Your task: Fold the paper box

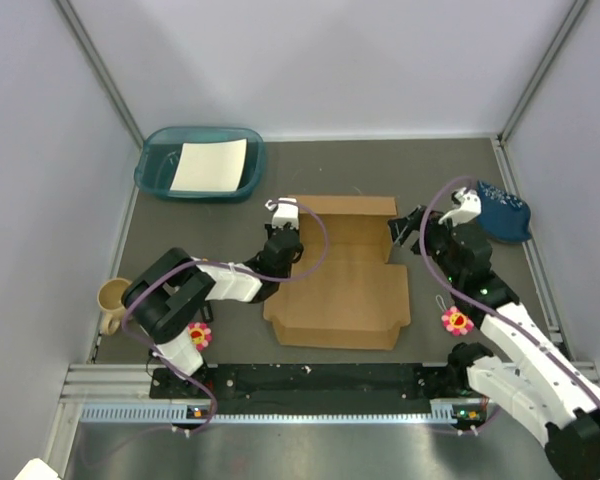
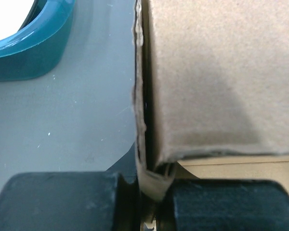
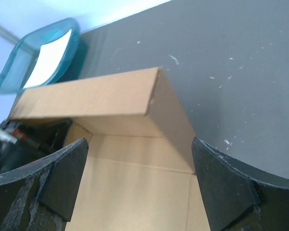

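Teal tray (image 1: pixel 155 172) holding a white sheet (image 1: pixel 210 165) sits at the far left of the table (image 1: pixel 450 170). Left gripper (image 1: pixel 280 243) is clamped on the raised left wall of the paper box (image 1: pixel 345 285). The box lies mid-table between the arms, far wall folded up. Right gripper (image 1: pixel 404 232) hangs at the box's far right corner, jaws wide apart, clear of the cardboard.
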`<state>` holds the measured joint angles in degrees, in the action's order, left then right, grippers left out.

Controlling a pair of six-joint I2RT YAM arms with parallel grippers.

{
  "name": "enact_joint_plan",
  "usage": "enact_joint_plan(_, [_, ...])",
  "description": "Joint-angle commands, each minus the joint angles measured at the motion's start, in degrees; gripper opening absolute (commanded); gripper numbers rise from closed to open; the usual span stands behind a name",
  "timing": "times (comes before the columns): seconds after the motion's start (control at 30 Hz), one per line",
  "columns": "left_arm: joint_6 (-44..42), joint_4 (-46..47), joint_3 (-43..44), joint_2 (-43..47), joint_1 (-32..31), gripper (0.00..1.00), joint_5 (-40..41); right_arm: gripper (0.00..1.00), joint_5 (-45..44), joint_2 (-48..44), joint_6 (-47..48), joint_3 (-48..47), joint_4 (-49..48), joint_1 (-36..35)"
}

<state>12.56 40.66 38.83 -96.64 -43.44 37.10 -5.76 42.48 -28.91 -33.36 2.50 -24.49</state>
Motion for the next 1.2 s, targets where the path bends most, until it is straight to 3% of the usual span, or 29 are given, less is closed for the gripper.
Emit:
enact_joint_plan(0.0, [-5.35,10.22,-0.33,-1.36,-1.12,0.00,-0.54,0.88,3.65,6.11,-6.51,1.11,-15.39,4.19])
enact_joint_plan(0.13, [-5.70,11.54,-0.33,-1.97,-1.65,0.00,-0.54,0.86,4.35,14.28,-6.25,-0.56,-19.72,4.36])
enact_joint_plan(0.43, [-4.47,9.18,-0.24,-1.71,-2.17,0.00,-1.50,0.79,4.18,19.48,-4.93,2.95,-24.12,4.54])
enact_joint_plan(0.53, [-4.38,5.41,-0.59,0.13,-2.26,0.10,-2.29,0.75,3.56,19.57,-4.49,4.18,-23.69,4.63])
enact_joint_plan(0.6, [-4.73,5.13,-1.64,2.24,-2.44,0.24,-5.01,0.75,2.78,19.66,-4.06,4.62,-22.90,4.54])
enact_joint_plan(0.77, [-2.29,-2.40,-3.23,9.17,-2.79,0.47,-7.31,0.75,1.80,19.75,-3.18,4.80,-21.49,4.54])
enact_joint_plan(0.9, [0.36,-11.47,-3.23,14.36,-3.40,0.55,-9.32,0.75,0.67,19.75,-2.91,5.06,-20.52,4.54])
enact_joint_plan(1.17, [2.90,-25.71,-6.13,29.89,-8.14,0.56,-11.26,0.75,-0.48,20.63,-2.82,4.45,-18.32,4.63])
